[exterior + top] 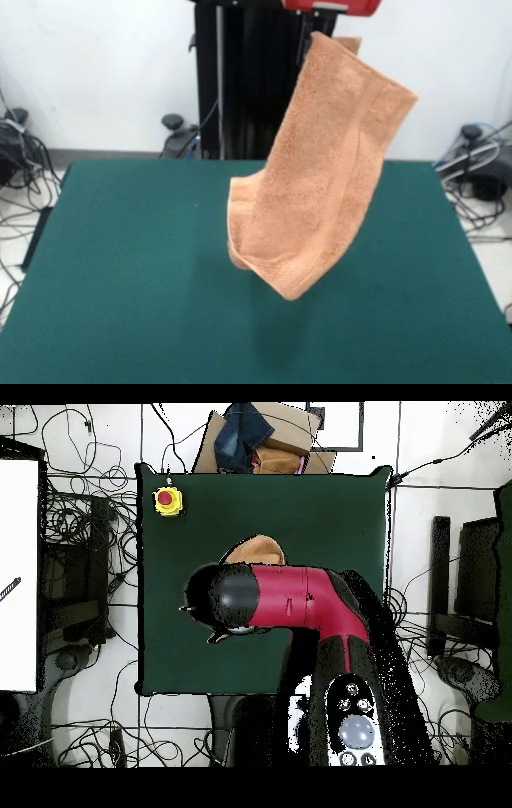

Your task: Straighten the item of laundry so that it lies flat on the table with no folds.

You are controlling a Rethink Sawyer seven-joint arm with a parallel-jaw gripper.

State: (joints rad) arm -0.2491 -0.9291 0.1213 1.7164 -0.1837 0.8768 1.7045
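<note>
The item of laundry, a peach-orange terry towel, hangs in the air above the dark green table. It is held by its top corner and droops down and to the left, folded on itself, its lowest corner clear of the tabletop with a shadow under it. My gripper grips that top corner at the upper edge of the front view, mostly cut off. In the overhead view the red and black arm covers the gripper, and only a small part of the towel shows beyond it over the table.
A yellow box with a red button sits at one table corner. A cardboard box with dark cloth lies just past the table's edge. Cables and stands surround the table on the floor.
</note>
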